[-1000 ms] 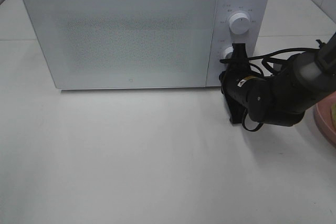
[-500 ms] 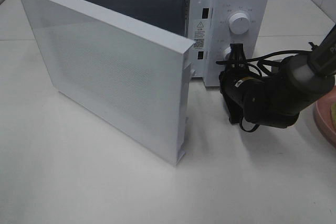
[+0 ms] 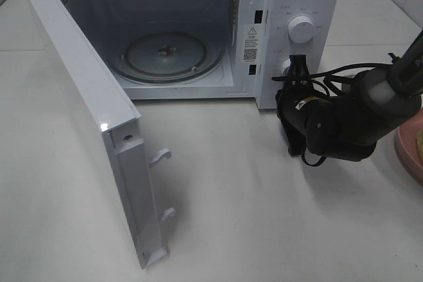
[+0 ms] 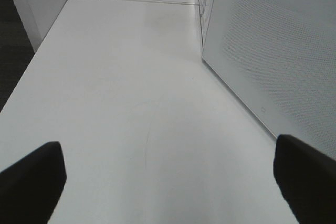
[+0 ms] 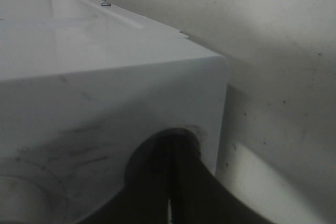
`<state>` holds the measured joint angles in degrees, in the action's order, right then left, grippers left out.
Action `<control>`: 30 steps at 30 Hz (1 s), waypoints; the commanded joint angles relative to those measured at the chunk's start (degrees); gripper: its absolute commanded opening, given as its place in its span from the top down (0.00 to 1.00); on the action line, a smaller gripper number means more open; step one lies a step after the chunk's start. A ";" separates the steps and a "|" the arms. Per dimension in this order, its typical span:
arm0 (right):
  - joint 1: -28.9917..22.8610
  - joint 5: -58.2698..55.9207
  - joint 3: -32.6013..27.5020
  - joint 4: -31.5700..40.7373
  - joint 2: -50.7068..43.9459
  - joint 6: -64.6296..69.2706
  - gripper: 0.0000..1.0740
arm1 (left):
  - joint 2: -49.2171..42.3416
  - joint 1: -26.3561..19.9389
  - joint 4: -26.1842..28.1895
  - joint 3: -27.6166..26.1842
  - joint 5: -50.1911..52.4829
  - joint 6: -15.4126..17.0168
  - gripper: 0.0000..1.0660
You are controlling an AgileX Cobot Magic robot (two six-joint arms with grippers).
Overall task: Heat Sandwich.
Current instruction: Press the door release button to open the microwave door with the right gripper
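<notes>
White microwave (image 3: pixel 301 4), one, has its door (image 3: pixel 86 117) standing open, one glass turntable (image 3: pixel 165 54) inside and two knobs (image 3: pixel 302 29). To its right, one pink plate (image 3: pixel 404 156) shows a sliver of sandwich (image 3: pixel 419 138). The right end effector (image 3: pixel 297 64), arm bent low, sits at the microwave's lower knob. In the left wrist view, the left end effector (image 4: pixel 169 177) is spread wide beside the microwave's door. In the right wrist view, the right end effector is pressed together against the microwave.
</notes>
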<state>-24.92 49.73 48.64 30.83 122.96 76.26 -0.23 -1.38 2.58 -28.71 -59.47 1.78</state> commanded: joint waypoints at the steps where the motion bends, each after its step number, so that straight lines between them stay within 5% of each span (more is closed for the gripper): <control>1: 1.60 11.46 4.64 -3.38 -0.80 -1.03 0.99 | -1.60 -0.17 -0.06 0.23 0.23 0.06 0.05; 13: 1.55 3.67 4.41 -5.10 -2.92 -1.09 0.99 | -1.60 -0.17 -0.06 0.23 0.23 0.06 0.05; 30: 1.43 -3.84 -5.79 -8.37 -8.65 -0.69 0.99 | -1.60 -0.17 -0.06 0.23 0.23 0.06 0.05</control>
<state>-23.84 46.01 43.14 24.01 115.79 76.26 -0.23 -1.38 2.58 -28.71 -59.47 1.78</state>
